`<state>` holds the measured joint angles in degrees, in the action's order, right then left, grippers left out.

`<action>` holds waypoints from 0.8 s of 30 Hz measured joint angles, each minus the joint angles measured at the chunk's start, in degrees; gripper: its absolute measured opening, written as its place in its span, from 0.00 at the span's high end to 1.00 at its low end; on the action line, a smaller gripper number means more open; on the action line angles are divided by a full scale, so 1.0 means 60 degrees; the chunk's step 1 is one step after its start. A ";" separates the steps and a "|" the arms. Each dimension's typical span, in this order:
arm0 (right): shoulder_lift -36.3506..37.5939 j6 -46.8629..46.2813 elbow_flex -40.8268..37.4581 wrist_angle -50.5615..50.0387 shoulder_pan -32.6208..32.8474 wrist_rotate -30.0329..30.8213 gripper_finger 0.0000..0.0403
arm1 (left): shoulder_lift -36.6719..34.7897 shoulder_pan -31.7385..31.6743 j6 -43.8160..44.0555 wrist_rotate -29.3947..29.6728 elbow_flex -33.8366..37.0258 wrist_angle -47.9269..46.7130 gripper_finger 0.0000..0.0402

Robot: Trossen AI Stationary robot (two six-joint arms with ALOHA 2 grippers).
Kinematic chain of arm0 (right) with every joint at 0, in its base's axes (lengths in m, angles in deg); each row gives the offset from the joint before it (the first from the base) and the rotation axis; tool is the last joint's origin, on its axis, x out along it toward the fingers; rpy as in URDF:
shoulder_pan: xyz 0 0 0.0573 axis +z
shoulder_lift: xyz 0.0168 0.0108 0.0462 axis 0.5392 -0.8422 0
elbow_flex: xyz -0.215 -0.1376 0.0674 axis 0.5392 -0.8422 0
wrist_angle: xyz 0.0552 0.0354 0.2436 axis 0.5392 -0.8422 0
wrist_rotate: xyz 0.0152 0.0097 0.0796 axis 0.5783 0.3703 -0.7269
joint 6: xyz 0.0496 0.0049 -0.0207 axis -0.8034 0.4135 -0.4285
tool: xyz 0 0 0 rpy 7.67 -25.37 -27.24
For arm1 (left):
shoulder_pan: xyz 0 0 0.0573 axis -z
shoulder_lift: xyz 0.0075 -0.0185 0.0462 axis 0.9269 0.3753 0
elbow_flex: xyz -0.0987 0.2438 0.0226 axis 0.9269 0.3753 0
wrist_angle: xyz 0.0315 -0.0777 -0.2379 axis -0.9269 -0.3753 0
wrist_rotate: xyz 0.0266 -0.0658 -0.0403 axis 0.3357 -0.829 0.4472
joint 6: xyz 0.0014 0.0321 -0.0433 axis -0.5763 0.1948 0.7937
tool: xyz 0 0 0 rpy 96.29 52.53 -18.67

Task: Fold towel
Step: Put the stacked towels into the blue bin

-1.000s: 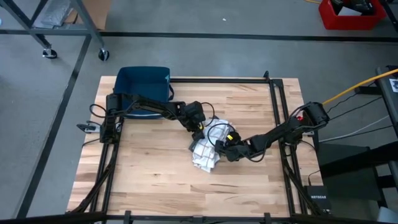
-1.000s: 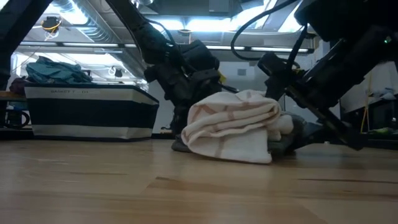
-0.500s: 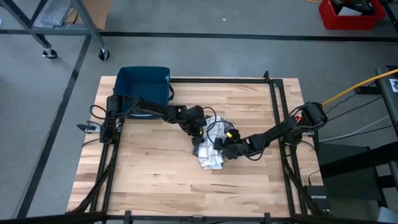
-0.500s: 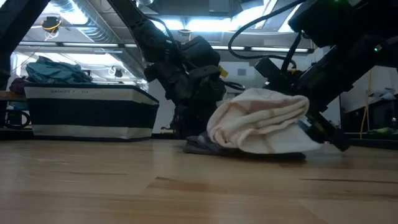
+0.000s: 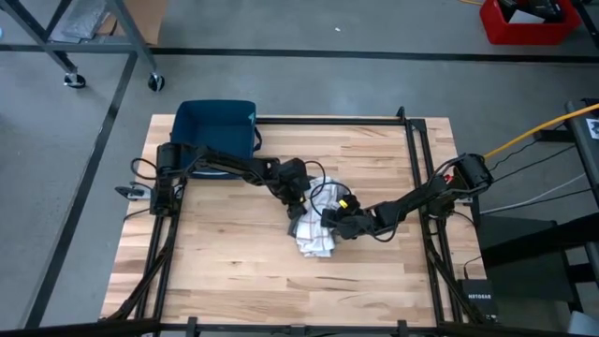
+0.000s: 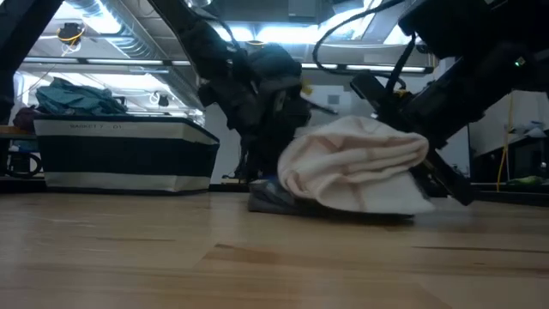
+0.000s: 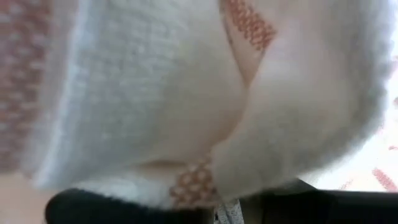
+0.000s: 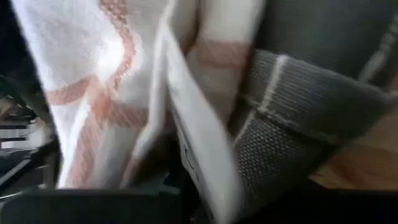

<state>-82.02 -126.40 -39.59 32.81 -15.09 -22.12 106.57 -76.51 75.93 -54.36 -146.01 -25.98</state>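
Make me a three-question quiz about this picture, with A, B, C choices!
1. Where is the towel?
A. near the middle of the table
B. in the blue bin
C. on the floor

2. What colour are the towel's stripes?
A. green
B. orange-pink
C. black

3. How does the towel look?
A. spread flat
B. neatly folded
C. bunched in a heap

Answers: 1 A, it lies between the left gripper and right gripper. 2 B, the wrist views show them. 3 C, it humps up in the low view.
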 joint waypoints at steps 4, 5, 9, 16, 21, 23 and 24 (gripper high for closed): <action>0.0000 0.0437 0.0000 0.0809 0.0000 0.0374 0.76 | -0.0423 0.0000 -0.0253 -0.0002 0.0000 -0.0166 0.94; 0.0001 0.0506 0.0000 0.0956 0.0000 0.0450 0.76 | -0.0502 0.0000 -0.0246 0.0008 0.0000 -0.0216 0.94; 0.0001 0.0580 0.0116 0.1180 0.0007 0.0801 0.76 | -0.0818 -0.0007 -0.0251 0.0071 0.0004 -0.0490 0.94; 0.0005 0.1107 0.0570 0.1228 -0.0104 0.1003 0.76 | -0.1449 -0.0020 -0.0500 0.0212 0.0004 -0.1295 0.94; 0.0011 0.1304 0.0864 0.1301 -0.0552 0.0937 0.76 | -0.2069 -0.0196 -0.0758 0.0677 0.0000 -0.2023 0.94; 0.0022 0.1712 0.1087 0.1267 -0.0822 0.0845 0.76 | -0.2324 -0.0308 -0.0765 0.0765 -0.0004 -0.2312 0.94; 0.0022 0.1960 0.1216 0.1231 -0.0979 0.0678 0.76 | -0.2475 -0.0371 -0.0765 0.0803 -0.0004 -0.2504 0.94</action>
<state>-81.89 -114.64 -32.30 40.19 -20.96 -18.05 91.72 -78.74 71.34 -49.55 -146.04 -41.00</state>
